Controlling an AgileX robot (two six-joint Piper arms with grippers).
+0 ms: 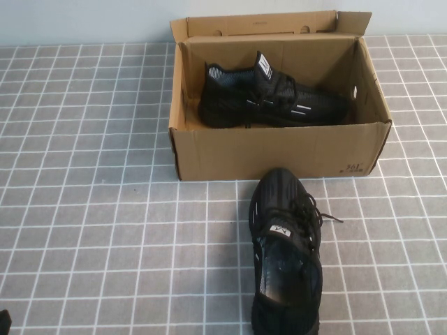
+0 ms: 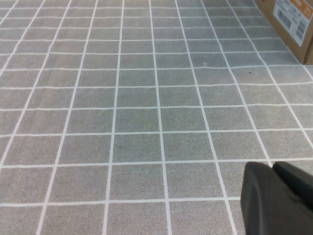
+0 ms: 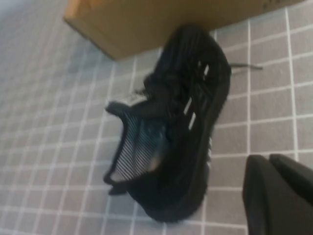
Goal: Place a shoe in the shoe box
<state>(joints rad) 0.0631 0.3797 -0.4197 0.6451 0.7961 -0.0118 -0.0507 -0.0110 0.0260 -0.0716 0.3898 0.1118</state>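
Covering the whole table [image 1: 84, 209] is a grey cloth with a white grid, and the shoe box [image 1: 279, 150] is the largest thing on it, standing at the middle of the far edge. The box is brown cardboard, open, with its lid flap [image 1: 265, 24] raised behind it and a small dark print near the right end of its front wall. Its side, with a white label, shows in the left wrist view [image 2: 288, 24], and one of its walls shows in the right wrist view [image 3: 161, 19].

Inside the box lies the twin shoe [image 1: 272, 98] on its side, along the box's length, its white-barred tongue tab standing up.

Next in size is the shoe [image 1: 286, 251], a black knit sneaker resting on the cloth outside the box, just in front of the front wall. Its toe points at that wall and its heel reaches toward the near edge, a little right of the middle. A small white logo sits on the tongue, and a lace trails to the right. The right wrist view [image 3: 171, 127] shows its grey lining and white dashes.

The left gripper [image 2: 281, 196] hangs over bare cloth by the near left corner, clear of everything; it is clenched on nothing.

The right gripper [image 3: 279, 191] hovers near the shoe without touching it; it is clenched on nothing too.
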